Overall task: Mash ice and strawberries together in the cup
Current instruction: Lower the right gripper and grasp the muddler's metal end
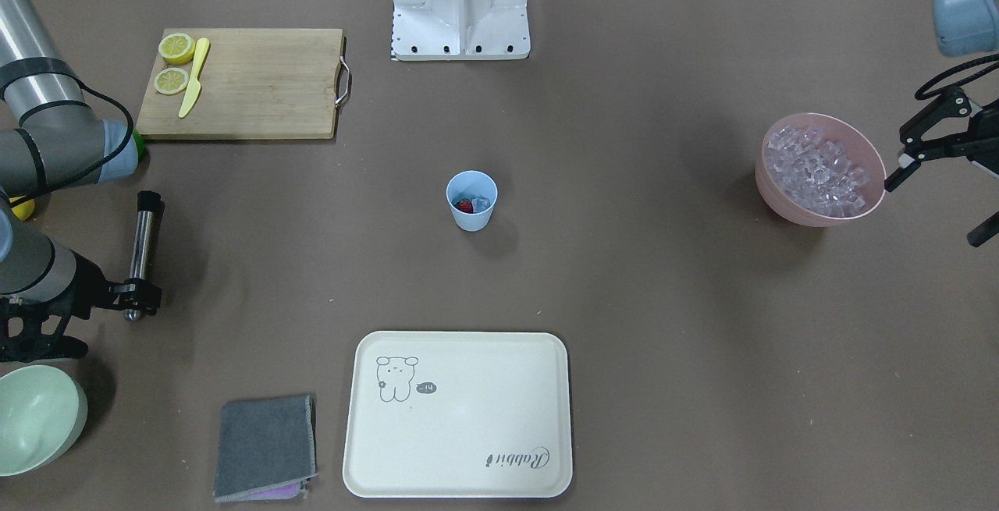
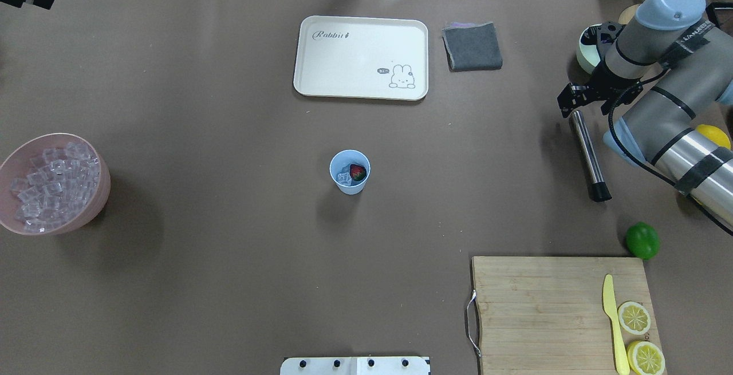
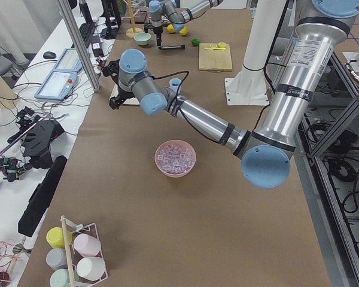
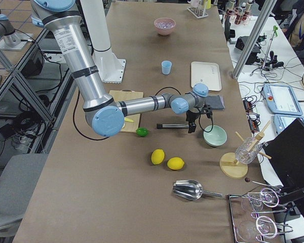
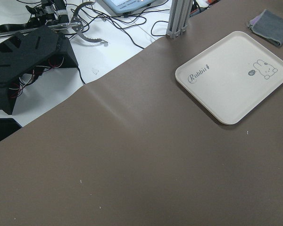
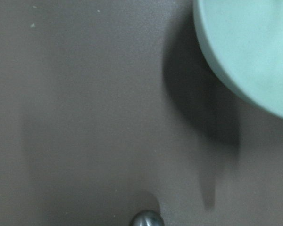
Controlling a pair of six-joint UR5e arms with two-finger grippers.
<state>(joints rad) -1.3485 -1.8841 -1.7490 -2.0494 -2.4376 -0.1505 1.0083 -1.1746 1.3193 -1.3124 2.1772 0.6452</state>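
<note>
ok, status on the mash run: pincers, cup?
Left pincer open. Right pincer open at muddler. Cup upright mid-table, strawberry and ice inside. Nothing between muddler and cup.

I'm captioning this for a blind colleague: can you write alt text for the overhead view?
A blue cup mid-table holds a strawberry and ice. At right, the right gripper is open at one end of a steel muddler; a pink bowl of ice sits at the left edge.

left gripper (image 1: 933,211) hangs well to the robot's left of the small light blue plastic cup (image 1: 472,220), jaws spread wide. right gripper (image 1: 134,293), well off on the cup's other side, sits open around one end of a slim steel rod (image 1: 141,238).
</note>
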